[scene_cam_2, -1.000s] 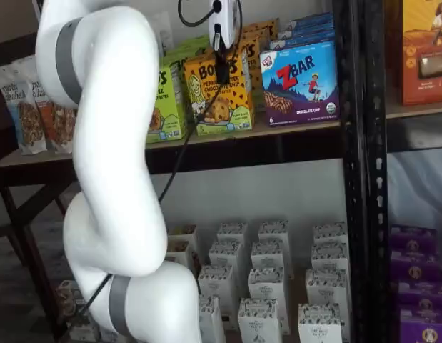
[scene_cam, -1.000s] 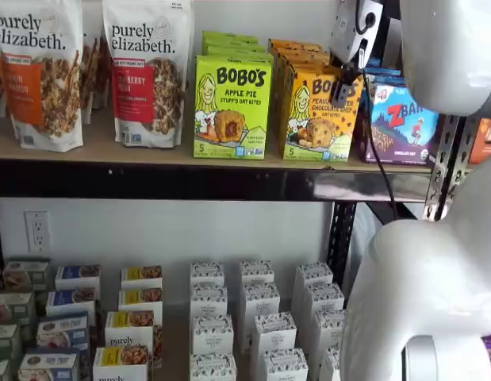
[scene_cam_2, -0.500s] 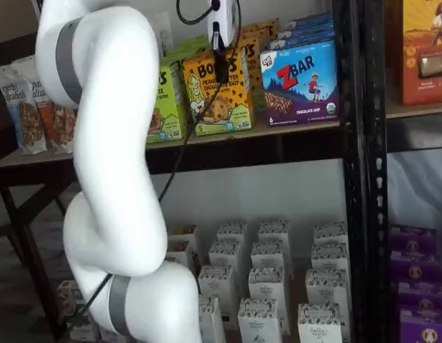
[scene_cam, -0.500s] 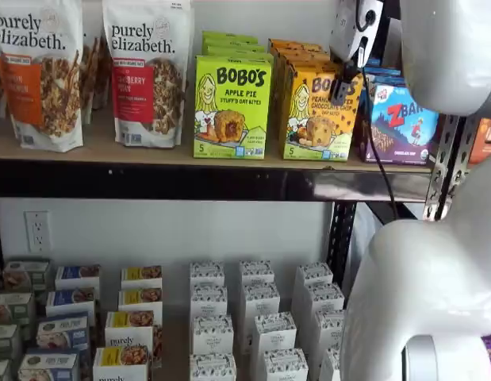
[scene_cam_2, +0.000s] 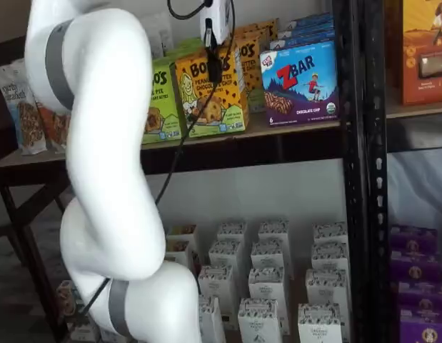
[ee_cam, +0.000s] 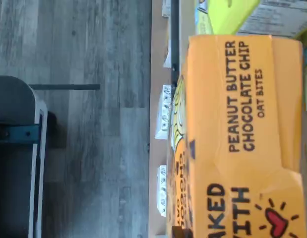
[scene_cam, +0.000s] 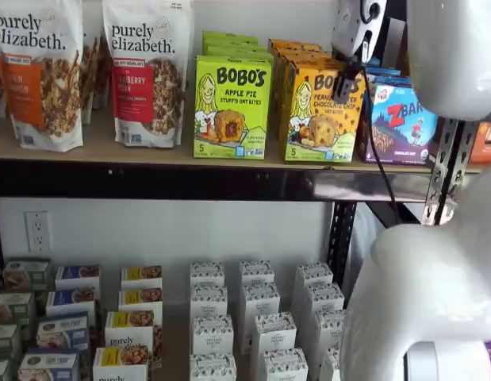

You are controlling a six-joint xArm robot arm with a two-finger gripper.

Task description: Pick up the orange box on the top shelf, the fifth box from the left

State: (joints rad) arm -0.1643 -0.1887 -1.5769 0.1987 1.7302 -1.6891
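Orange box (scene_cam: 320,115): upright on the top shelf (scene_cam: 150,151), near the front edge, between the lime-green Apple Pie box (scene_cam: 232,107) at left and the blue Zbar box (scene_cam: 400,123) at right; more orange cartons stand in file behind it. In a shelf view the box (scene_cam_2: 212,93) appears tilted, top leaning out toward the near side and left, base at the shelf edge; whether the base has left the board cannot be told.

Long axis: vertical, approx. Printed face points near, toward the cameras; narrow top panel faces up and fills most of the wrist view's right half, lettering turned sideways.

Gripper (scene_cam: 348,82): hangs from above, directly over the box's top edge and front face, black fingers overlapping the carton in both shelf views (scene_cam_2: 214,66). Fingers seen side-on, no gap visible; clenched on the box or not cannot be told. Box lies straight below the gripper.

Judgement: coming move turns on a vertical lift, then pull toward near side, clear of the neighbours.
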